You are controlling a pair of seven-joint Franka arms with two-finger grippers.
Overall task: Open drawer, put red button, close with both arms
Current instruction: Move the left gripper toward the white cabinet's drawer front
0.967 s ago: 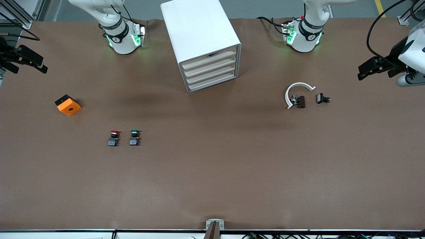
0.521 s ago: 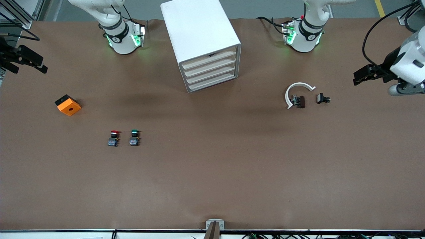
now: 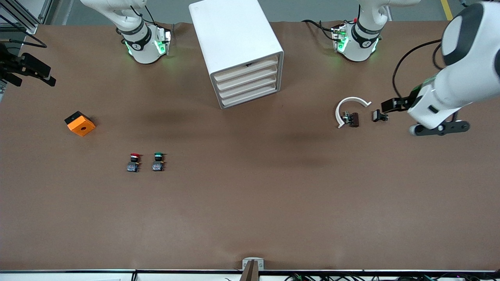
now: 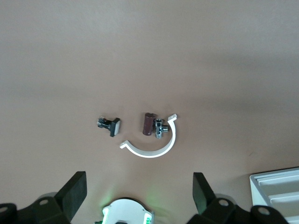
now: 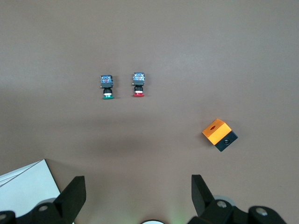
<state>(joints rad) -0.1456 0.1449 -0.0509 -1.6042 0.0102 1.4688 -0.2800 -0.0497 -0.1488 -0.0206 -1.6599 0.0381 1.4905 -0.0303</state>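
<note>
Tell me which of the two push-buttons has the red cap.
The red button, the one nearer the orange block; its twin has a green cap.

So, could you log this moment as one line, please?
drawer unit shut | red button on table | left gripper open | right gripper open, waiting

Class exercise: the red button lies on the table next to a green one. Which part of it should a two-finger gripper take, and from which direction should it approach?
Probably the blocky black-and-grey body of the red button, approached from straight above. Its flat sides suit parallel jaws better than the round red cap. The green button lies close beside it, toward the left arm's end, so one finger would have to enter that gap, or the jaws close along the other axis instead.
</note>
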